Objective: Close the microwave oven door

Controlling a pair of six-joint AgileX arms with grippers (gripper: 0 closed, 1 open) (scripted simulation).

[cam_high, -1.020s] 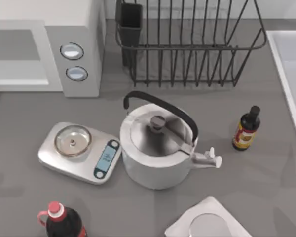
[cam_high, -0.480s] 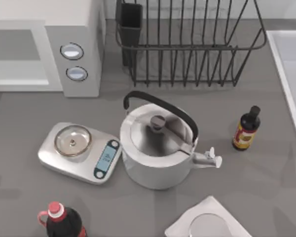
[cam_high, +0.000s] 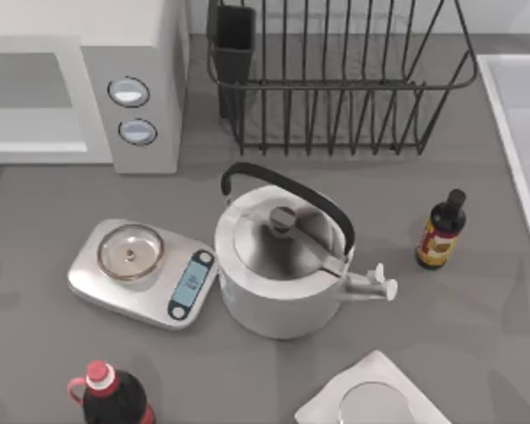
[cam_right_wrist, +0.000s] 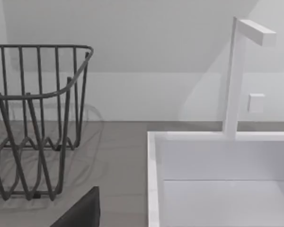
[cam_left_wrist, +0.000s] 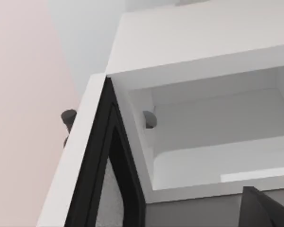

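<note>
The white microwave oven (cam_high: 141, 53) stands at the table's back left, its grey panel with two round knobs (cam_high: 129, 91) facing front. Its pale cavity (cam_high: 26, 106) lies open. In the left wrist view the microwave oven door (cam_left_wrist: 85, 165) stands swung out from the oven (cam_left_wrist: 203, 42), seen edge-on with a white frame, a dark inner rim and a greyish window. A dark part of my left gripper (cam_left_wrist: 267, 210) shows close in front of the cavity (cam_left_wrist: 217, 123), apart from the door. My right gripper (cam_right_wrist: 80, 213) is near the dish rack and the sink.
A wire dish rack (cam_high: 336, 79) stands right of the oven. A steel kettle (cam_high: 283, 265), a silver scale (cam_high: 141, 272), a dark sauce bottle (cam_high: 440, 231) and a red-capped bottle (cam_high: 110, 397) stand in front. A white sink (cam_high: 521, 132) is at the right.
</note>
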